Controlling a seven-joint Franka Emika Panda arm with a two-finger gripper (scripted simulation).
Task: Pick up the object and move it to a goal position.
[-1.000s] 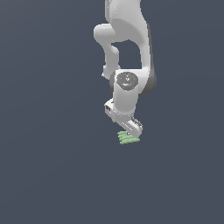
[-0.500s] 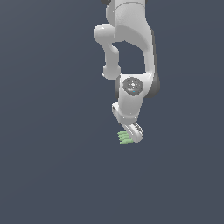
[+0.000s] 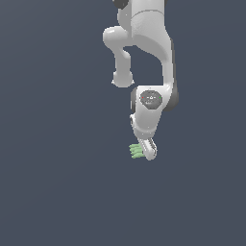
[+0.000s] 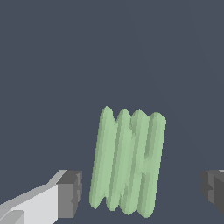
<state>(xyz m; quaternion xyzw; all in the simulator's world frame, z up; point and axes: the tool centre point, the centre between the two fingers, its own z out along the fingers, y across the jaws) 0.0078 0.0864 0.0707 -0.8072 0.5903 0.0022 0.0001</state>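
A: Looking at the exterior view, where is the arm (image 3: 144,53) and where is the pincer (image 3: 144,150)?

B: The white arm reaches down from the upper part of the picture, and the pincer is low, close to the dark grey-blue surface (image 3: 57,192). The green ribbed object (image 3: 136,151) shows at the tip of the pincer, on the exterior view's left of the white finger (image 3: 149,149).

A: Is the pincer spread or pressed together?

B: It is spread. In the wrist view the pincer (image 4: 142,192) has one dark pad (image 4: 70,194) on one side and the other dark pad (image 4: 214,190) on the opposite side, and they stand well apart. The object (image 4: 127,162) lies between them.

A: Do the pads touch the object?

B: No. There is a clear gap on both sides. The gap beside the first pad is narrow, and the gap beside the second pad is wider, so the object is nearer to the first pad.

A: How does the object look?

B: It is a flat, light-green piece with four rounded ridges side by side. The ridges run roughly across the line that joins the two pads, with a small tilt. The piece is narrower than the opening of the pincer.

A: Does it lie on the surface?

B: It seems so, but the exact height of the pincer above the surface cannot be told.
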